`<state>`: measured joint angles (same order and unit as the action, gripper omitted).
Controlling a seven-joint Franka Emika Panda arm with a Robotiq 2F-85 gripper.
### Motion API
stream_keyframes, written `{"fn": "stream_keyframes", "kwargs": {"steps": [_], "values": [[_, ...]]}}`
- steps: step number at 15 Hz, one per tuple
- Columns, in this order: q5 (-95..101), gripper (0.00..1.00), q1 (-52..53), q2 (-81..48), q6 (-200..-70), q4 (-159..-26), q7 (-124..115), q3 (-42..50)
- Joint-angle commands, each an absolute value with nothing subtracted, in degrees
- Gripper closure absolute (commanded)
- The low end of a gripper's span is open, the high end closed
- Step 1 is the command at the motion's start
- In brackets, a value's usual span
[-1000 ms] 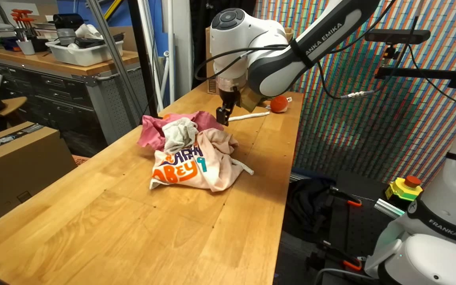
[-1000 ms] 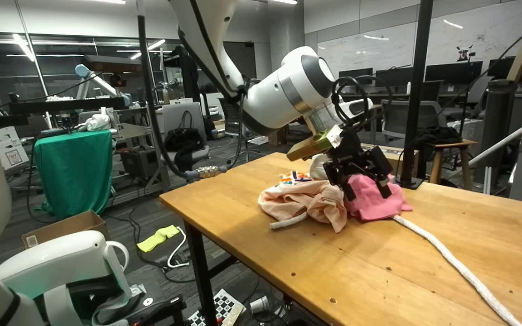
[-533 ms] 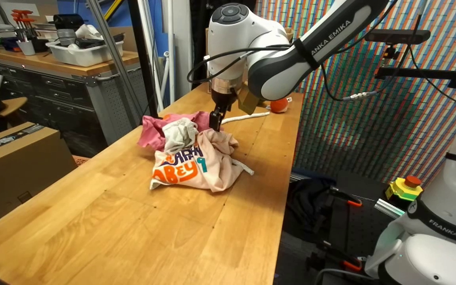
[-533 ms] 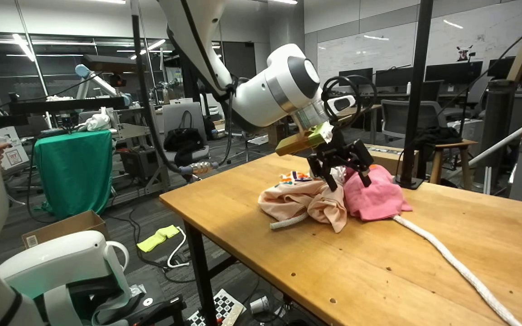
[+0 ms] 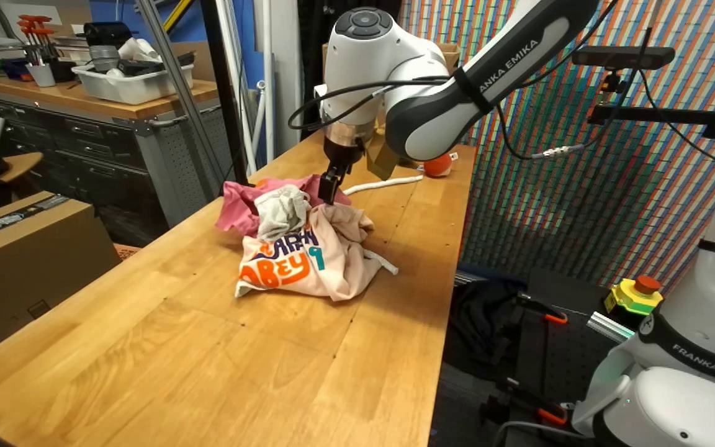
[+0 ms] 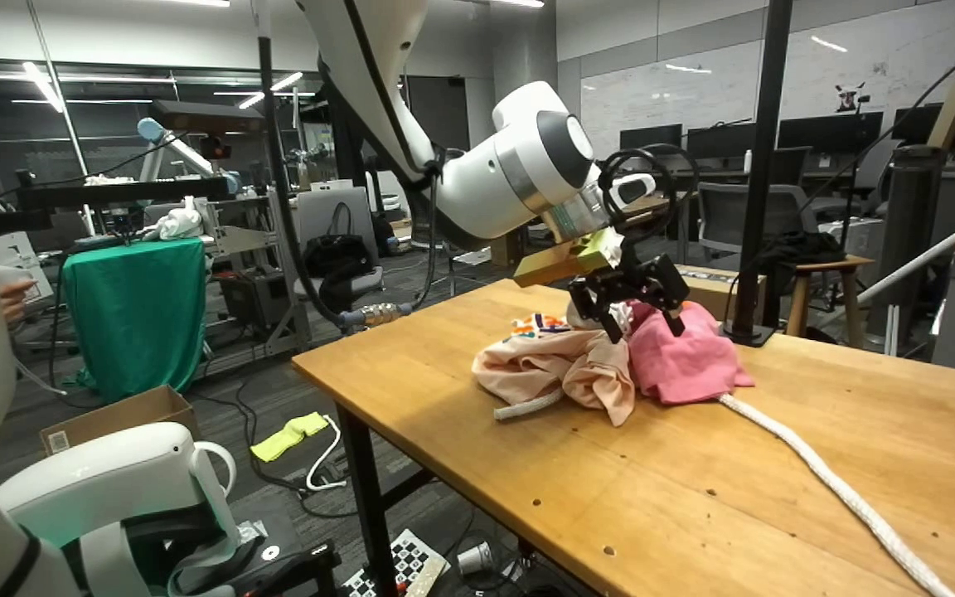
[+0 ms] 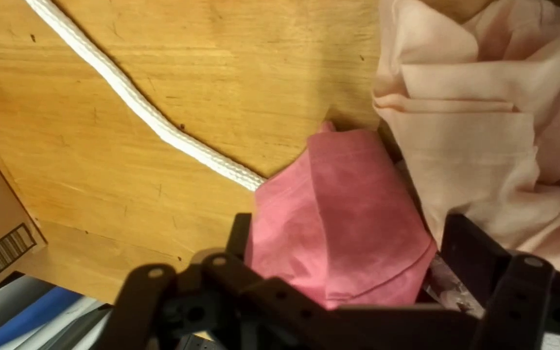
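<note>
Spread wide, the black claw point(image 6: 645, 328) is hanging over the pink cloth point(image 7: 353, 209), which is lying on the wooden table point(image 6: 635, 497). In the wrist view I am seeing the pink cloth between its two fingers point(image 7: 467, 248), but I cannot tell whether they are touching it. Just beside the pink cloth, a peach cloth point(image 5: 342, 267) with printed letters is lying in folds, and a crumpled white cloth point(image 5: 282, 212) is resting against the pink cloth, partly over it. From under the pink cloth, a white rope point(image 7: 175, 137) is coming out across the table. Well apart from the pink cloth, a red ball point(image 5: 437, 164) is sitting.
</note>
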<state>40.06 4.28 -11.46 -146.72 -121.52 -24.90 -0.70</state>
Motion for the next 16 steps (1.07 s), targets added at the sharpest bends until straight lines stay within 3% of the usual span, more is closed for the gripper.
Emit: {"fn": "stream_keyframes", "kwargs": {"steps": [1, 10, 16], "values": [[41.8, 0.0, 5.1, -14.3, -150.5, -118.2, -26.0, 1.3], [44.0, 0.0, 6.3, -18.4, -153.2, -113.5, -27.2, 4.8], [36.4, 0.0, 4.7, -19.3, -151.7, -114.4, -18.2, 2.4]]}}
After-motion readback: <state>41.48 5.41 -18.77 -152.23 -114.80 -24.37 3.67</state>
